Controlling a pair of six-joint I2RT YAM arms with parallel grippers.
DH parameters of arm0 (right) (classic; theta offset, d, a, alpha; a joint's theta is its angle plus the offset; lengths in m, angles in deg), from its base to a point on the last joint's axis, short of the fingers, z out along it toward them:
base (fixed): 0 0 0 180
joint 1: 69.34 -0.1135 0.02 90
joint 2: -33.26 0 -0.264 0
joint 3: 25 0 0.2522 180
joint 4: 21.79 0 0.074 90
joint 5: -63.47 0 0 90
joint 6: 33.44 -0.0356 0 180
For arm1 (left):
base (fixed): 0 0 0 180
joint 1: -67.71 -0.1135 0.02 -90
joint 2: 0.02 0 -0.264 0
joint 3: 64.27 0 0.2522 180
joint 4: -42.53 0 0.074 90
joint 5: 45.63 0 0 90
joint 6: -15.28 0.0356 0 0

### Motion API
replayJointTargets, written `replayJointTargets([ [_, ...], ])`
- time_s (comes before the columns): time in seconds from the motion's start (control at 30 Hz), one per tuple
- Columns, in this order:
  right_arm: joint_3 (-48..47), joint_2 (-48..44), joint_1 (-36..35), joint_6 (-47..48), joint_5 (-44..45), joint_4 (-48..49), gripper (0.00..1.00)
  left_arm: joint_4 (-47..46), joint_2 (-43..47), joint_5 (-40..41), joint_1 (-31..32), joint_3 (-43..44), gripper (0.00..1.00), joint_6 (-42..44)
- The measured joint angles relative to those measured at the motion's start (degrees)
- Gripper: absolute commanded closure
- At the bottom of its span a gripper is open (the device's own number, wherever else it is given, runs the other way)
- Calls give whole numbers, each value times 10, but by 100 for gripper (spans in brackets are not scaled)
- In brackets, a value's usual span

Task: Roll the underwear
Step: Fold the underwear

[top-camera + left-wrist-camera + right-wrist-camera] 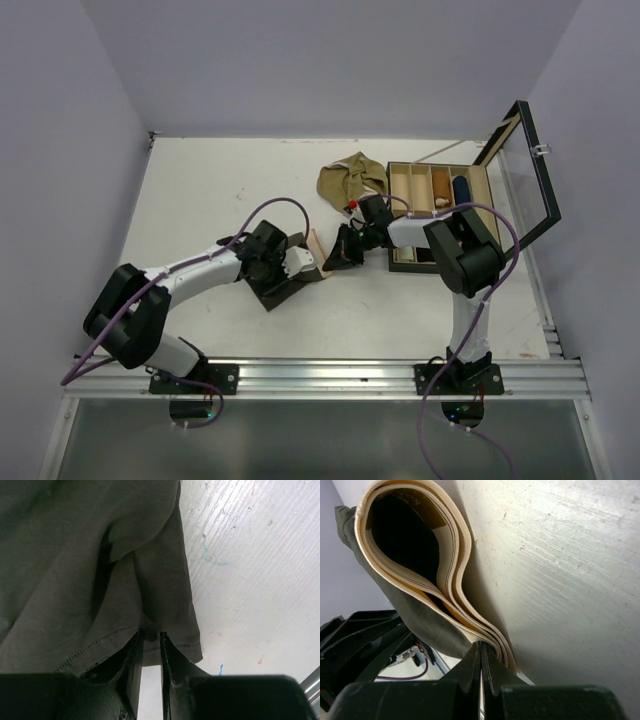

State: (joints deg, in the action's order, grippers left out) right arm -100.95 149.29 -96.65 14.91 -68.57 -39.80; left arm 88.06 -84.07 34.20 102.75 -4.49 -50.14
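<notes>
L gripper point(150, 636), jaws nearly together, pinches hem of dark brown underwear point(75, 580) at table point(250, 580) ctr — R gripper point(480, 647) fully closed, tips against its folded beige waistband point(462, 545) — olive-tan underwear point(350, 178) lies crumpled farther back, just beside compartment box point(421, 188).

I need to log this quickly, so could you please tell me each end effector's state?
Left end effector: closed on the hem of the dark brown underwear.
Right end effector: closed on its beige waistband.
</notes>
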Motion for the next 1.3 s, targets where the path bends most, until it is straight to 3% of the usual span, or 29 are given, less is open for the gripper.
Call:
replayJointTargets([
  [0.23,-5,6,0,0,-8,-2,100,-9,-23,11,1,0,100,-3],
  [0.43,-6,7,0,0,-10,-3,100,-5,-10,9,2,0,100,-3],
  [0.77,-6,9,1,0,-11,-3,100,53,98,-32,2,7,100,23],
  [1.3,-7,11,3,0,-13,-4,100,93,65,-94,4,0,100,76],
])
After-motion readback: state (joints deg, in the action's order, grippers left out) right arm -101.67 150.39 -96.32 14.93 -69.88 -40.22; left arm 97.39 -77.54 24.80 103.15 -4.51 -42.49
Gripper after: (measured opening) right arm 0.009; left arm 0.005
